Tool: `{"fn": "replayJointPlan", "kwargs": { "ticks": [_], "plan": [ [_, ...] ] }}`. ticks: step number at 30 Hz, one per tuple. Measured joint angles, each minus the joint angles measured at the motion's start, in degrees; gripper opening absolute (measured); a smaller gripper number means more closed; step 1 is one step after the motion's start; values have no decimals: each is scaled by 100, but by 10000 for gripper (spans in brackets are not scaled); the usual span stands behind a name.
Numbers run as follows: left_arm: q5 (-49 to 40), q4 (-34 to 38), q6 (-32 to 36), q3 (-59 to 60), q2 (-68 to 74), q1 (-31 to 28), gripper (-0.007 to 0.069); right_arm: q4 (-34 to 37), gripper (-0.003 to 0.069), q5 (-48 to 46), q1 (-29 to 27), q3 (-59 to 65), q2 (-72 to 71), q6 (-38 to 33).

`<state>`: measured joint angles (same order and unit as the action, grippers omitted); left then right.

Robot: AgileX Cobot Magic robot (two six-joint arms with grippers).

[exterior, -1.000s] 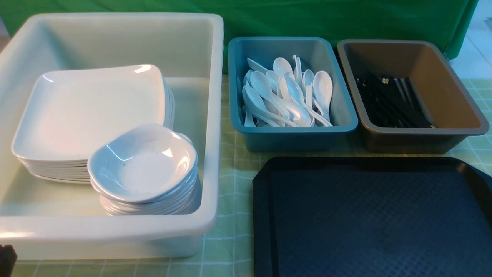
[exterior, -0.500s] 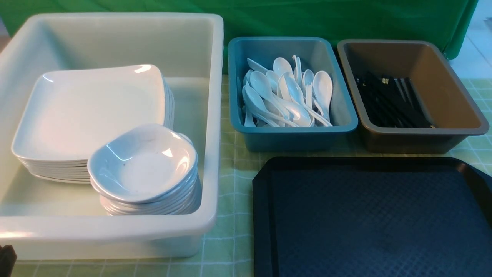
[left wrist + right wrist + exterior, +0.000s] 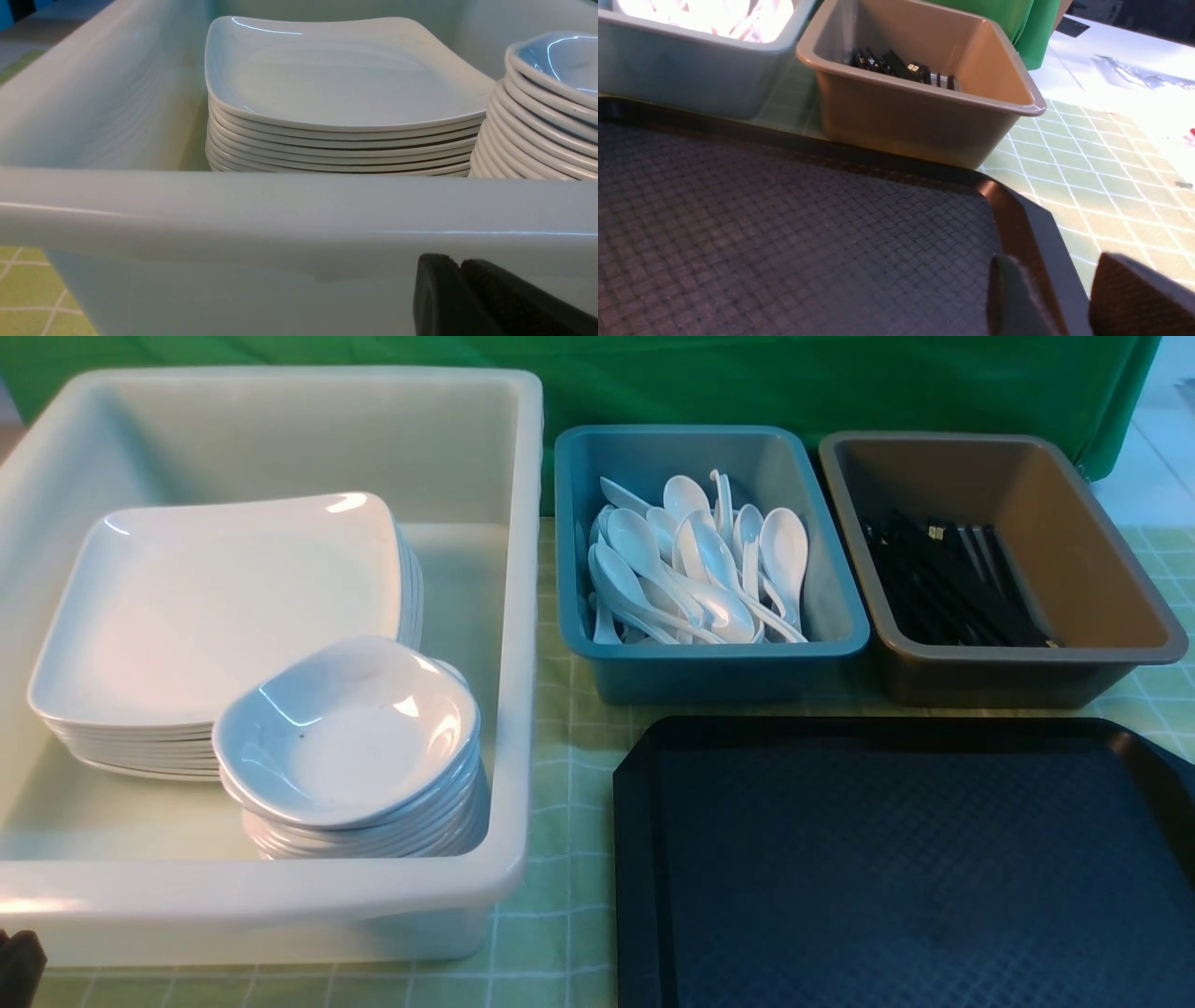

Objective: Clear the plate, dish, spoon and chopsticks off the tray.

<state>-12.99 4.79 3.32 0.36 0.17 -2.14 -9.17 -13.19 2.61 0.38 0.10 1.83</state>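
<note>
The black tray [image 3: 896, 859] lies at the front right with nothing on its textured surface [image 3: 784, 224]. A large white plate [image 3: 215, 607] tops a stack in the white tub, also in the left wrist view [image 3: 341, 79]. Beside it a small dish [image 3: 350, 728] tops another stack [image 3: 556, 60]. White spoons [image 3: 695, 569] fill the blue tub. Black chopsticks [image 3: 952, 588] lie in the brown tub [image 3: 896, 65]. My left gripper [image 3: 460, 263] is shut and empty, just outside the white tub's near wall. My right gripper [image 3: 1052, 261] is open over the tray's right rim, holding nothing.
The white tub [image 3: 280, 887] takes up the left half of the table, its near rim [image 3: 280, 210] close to my left gripper. The blue tub [image 3: 709, 672] and brown tub [image 3: 1008, 677] stand side by side behind the tray. A green checked cloth [image 3: 569, 784] covers the table.
</note>
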Motion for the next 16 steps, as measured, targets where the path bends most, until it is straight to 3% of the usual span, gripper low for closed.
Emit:
{"fn": "replayJointPlan", "kwargs": {
  "ticks": [16],
  "plan": [
    [0, 0, 6, 0, 0, 37, 63, 0, 241, 0, 0, 0, 0, 0]
  ]
}}
